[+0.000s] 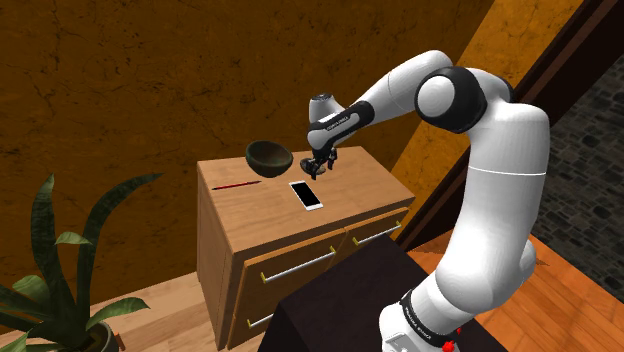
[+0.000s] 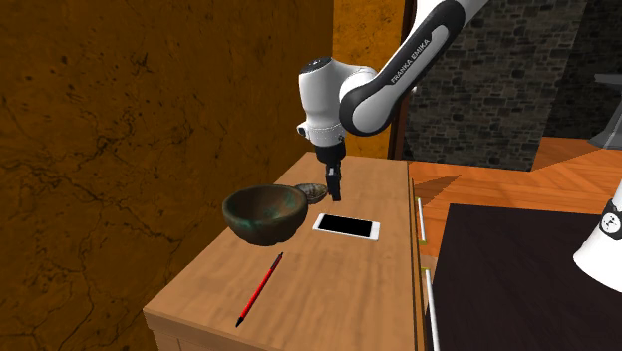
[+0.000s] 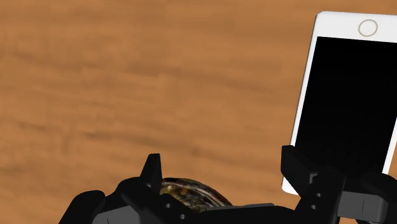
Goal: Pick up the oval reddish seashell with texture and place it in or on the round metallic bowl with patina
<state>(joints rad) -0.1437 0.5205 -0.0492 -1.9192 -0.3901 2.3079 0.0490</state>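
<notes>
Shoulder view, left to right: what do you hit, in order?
Potted plant → red pen → dark bowl → white phone. Gripper left out: it overlaps the phone's span.

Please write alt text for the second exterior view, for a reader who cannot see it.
A white robot arm brings its black gripper right down at a small seashell beside a dark bowl on a wooden dresser. A phone and a red pencil lie nearby.
</notes>
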